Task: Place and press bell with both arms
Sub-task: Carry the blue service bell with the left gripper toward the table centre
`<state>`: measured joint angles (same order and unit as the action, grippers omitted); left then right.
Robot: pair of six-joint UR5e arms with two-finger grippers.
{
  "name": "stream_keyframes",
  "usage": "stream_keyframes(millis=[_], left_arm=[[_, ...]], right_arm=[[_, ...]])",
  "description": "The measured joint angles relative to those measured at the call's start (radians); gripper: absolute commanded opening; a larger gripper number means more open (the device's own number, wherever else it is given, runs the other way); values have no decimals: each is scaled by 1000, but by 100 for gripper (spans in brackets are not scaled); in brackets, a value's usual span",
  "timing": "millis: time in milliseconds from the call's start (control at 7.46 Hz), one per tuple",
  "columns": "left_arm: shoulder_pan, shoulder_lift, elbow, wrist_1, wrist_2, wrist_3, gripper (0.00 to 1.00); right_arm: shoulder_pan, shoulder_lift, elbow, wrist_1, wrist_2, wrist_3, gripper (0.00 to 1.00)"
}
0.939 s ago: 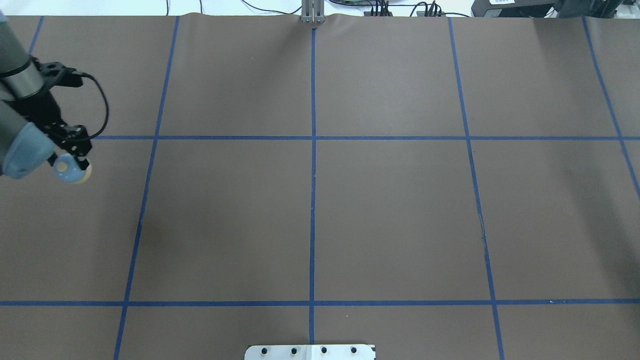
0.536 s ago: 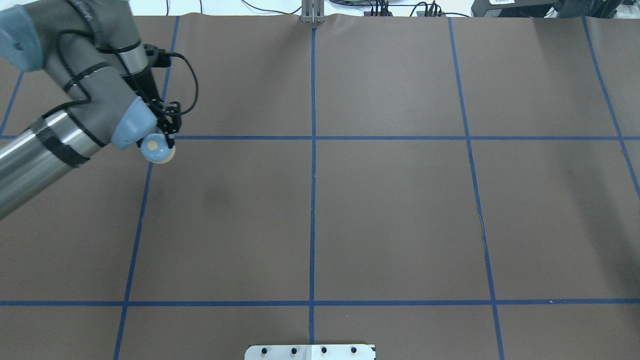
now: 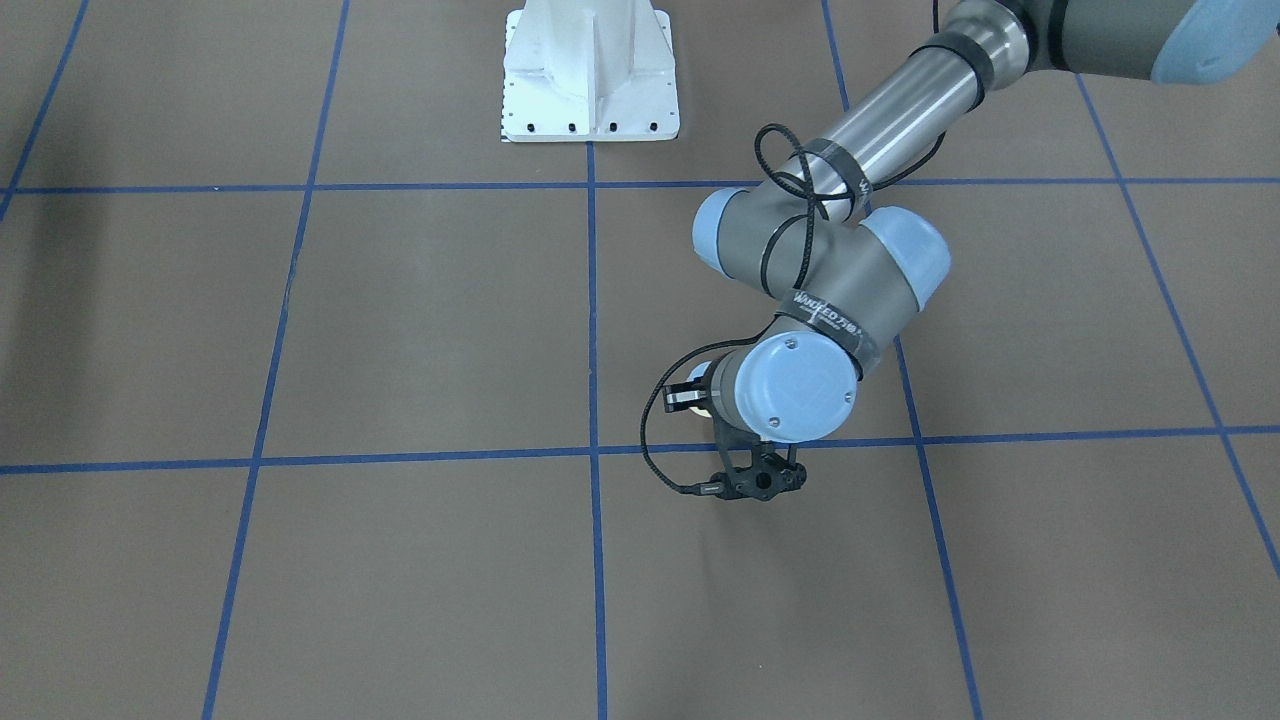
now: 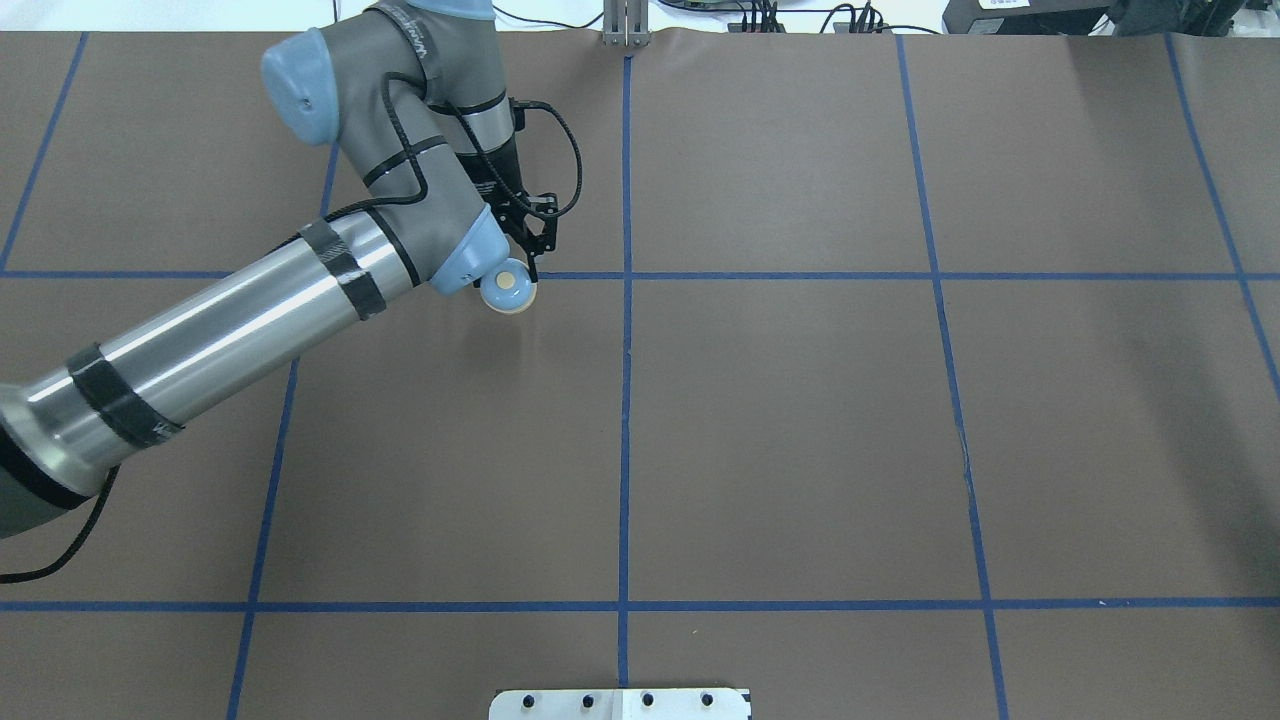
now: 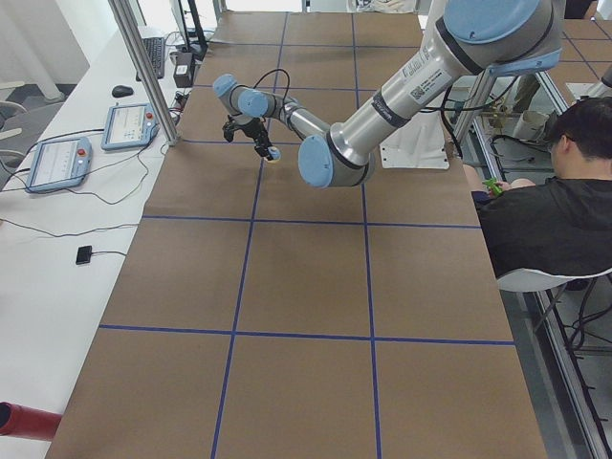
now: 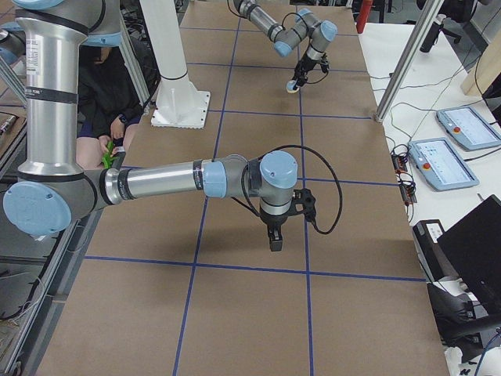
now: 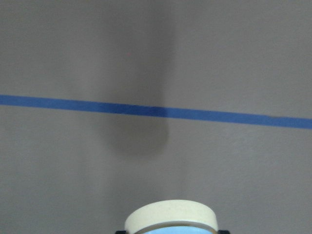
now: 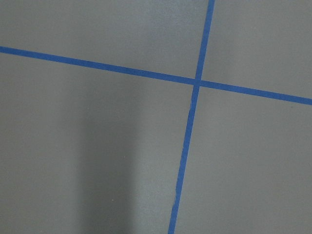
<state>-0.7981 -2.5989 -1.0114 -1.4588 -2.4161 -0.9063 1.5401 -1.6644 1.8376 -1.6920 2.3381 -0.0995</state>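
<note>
The left arm reaches in from the overhead view's left. My left gripper (image 4: 520,270) is shut on the small light-blue bell (image 4: 508,287), whose cream button shows from above. It holds the bell above the mat by a blue tape line, just left of the centre line. In the left wrist view the bell's cream base ring (image 7: 170,215) fills the bottom edge, with its shadow on the mat beyond. The bell also shows small in the exterior left view (image 5: 273,154). My right gripper (image 6: 274,243) hangs low over the mat, seen only in the exterior right view; I cannot tell whether it is open.
The brown mat (image 4: 800,420) carries a grid of blue tape lines. The white flanged pedestal (image 3: 590,75) stands at the robot's side. A seated person (image 5: 550,215) is beside the table. Tablets (image 6: 442,160) lie on a side table.
The left arm has swung from the table's far left edge rightward toward the centre line, carrying the bell in its gripper.
</note>
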Motion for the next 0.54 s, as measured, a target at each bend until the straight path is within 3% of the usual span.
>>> stream_keyframes(millis=[268, 536], left_arm=[[43, -91, 107, -70, 3, -93, 29], [83, -116, 157, -177, 7, -185, 39]], right_arm=[[0, 0, 0, 0, 1, 1, 100], [1, 0, 0, 0, 1, 1, 100]])
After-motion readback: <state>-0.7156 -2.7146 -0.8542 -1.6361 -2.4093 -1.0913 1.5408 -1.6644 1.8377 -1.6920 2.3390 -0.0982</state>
